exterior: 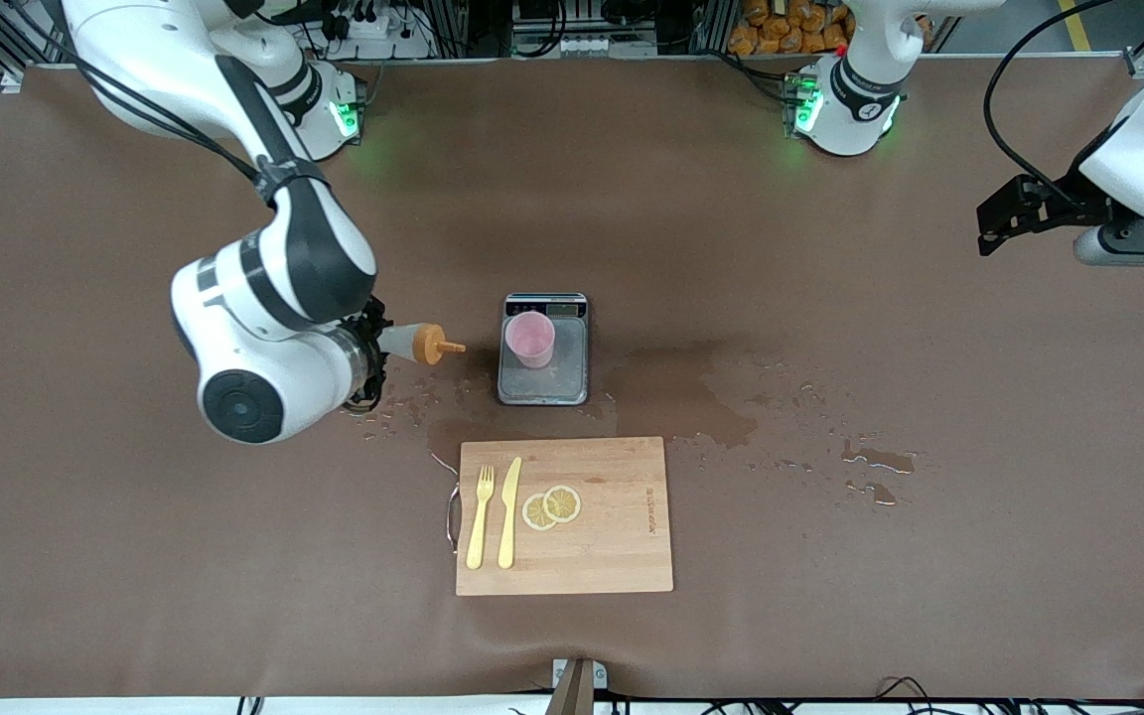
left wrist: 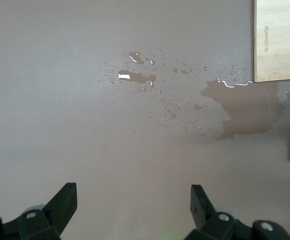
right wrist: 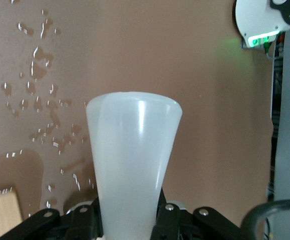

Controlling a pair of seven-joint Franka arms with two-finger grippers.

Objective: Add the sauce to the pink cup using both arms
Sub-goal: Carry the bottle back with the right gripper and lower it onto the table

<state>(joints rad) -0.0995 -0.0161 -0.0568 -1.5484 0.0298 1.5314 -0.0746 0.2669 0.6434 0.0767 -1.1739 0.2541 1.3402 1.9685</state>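
— Brown matte table covering [exterior: 830,328], wet with puddles and droplets [exterior: 691,397]. What do you count?

— One translucent greyish-white squeeze bottle with an orange nozzle [exterior: 421,344], one pale-pink plastic cup [exterior: 530,341] on one steel scale [exterior: 543,350], one wooden board [exterior: 564,515] with one yellow fork [exterior: 479,517], one yellow knife [exterior: 509,512], two lemon slices [exterior: 551,506].

— The bottle's axis?

— Horizontal, nozzle toward the cup, just beside the scale.

— Grippers?

— Right gripper [right wrist: 129,225] clenches the bottle's body. Left gripper [left wrist: 133,205] waits spread wide, empty, over the left arm's end of the table.
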